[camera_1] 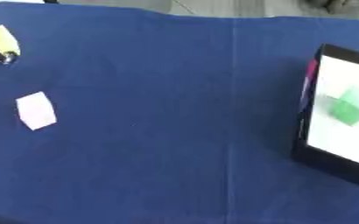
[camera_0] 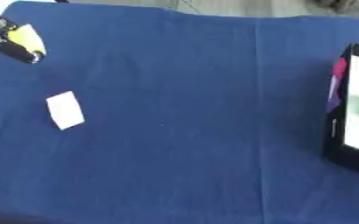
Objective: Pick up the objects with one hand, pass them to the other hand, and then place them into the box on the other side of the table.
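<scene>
My left hand (camera_0: 10, 49) shows at the upper left edge, black fingers curled round a yellow object (camera_0: 28, 38) held above the blue cloth. A small white block (camera_0: 65, 110) lies on the cloth below it, apart from the hand. At the right edge stands the box (camera_1: 305, 148), with a black rim and a white inside. A green object (camera_1: 346, 109) lies in it. My right hand shows in neither view.
The blue cloth (camera_0: 190, 131) covers the whole table, with a crease running down its middle. Pink and purple patches (camera_0: 336, 83) show on the box's near left wall. Bare floor lies beyond the far table edge.
</scene>
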`<state>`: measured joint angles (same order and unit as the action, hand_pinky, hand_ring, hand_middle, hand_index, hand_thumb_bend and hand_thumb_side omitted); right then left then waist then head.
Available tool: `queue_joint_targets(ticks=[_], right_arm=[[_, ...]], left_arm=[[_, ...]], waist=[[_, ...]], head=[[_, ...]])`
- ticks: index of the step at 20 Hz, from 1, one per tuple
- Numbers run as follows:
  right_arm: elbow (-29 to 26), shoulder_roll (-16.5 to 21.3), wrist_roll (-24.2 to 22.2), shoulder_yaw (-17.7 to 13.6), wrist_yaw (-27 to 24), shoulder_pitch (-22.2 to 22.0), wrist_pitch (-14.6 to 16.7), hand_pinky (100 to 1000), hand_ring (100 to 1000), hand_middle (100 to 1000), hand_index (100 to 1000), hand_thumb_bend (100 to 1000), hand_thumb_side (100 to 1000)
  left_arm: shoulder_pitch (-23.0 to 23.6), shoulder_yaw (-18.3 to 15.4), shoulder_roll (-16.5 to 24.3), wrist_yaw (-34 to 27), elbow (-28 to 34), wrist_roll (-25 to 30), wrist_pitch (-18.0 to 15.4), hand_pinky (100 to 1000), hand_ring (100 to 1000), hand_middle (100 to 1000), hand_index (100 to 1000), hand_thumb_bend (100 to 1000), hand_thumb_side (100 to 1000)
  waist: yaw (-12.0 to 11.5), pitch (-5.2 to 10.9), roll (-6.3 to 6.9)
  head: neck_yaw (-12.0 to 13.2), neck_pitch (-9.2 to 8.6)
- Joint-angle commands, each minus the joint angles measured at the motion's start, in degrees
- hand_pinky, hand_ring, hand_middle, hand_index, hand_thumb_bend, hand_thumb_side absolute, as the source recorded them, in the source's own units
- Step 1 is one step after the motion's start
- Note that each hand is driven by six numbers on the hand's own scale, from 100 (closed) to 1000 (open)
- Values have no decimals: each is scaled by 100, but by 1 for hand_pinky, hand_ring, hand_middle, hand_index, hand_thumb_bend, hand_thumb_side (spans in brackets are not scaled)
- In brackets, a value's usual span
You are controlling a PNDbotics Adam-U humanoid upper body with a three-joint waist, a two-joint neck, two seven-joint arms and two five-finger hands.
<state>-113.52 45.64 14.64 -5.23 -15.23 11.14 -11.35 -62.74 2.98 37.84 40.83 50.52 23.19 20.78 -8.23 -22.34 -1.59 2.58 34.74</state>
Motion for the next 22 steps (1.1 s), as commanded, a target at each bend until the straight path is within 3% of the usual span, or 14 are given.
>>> queue_joint_targets(ticks=[1,9,16,22], right_arm=[[-107,242,-27,-70,-79,80,88,1000,1000,1000,1000,100,620],[-107,356,-322,51,-216,334,448,1000,1000,1000,1000,100,588],[-107,454,-1418,495,-421,1125,588,1000,1000,1000,1000,100,610],[-107,275,-2368,953,-576,1818,423,1000,1000,1000,1000,100,642]], left_arm=[[20,192,272,-282,629,49,-88,828,736,623,650,100,171],[536,612,256,-818,2124,-294,-513,791,691,591,657,100,182],[1001,891,-65,-658,3243,-1478,-1382,772,662,577,658,100,156],[1409,1062,-467,-234,3803,-2502,-1983,763,644,578,654,100,153]], waist=[[-10,214,26],[-26,320,52],[-44,424,39],[-53,504,27]], head=[[-71,23],[-198,37],[-365,83],[-433,163]])
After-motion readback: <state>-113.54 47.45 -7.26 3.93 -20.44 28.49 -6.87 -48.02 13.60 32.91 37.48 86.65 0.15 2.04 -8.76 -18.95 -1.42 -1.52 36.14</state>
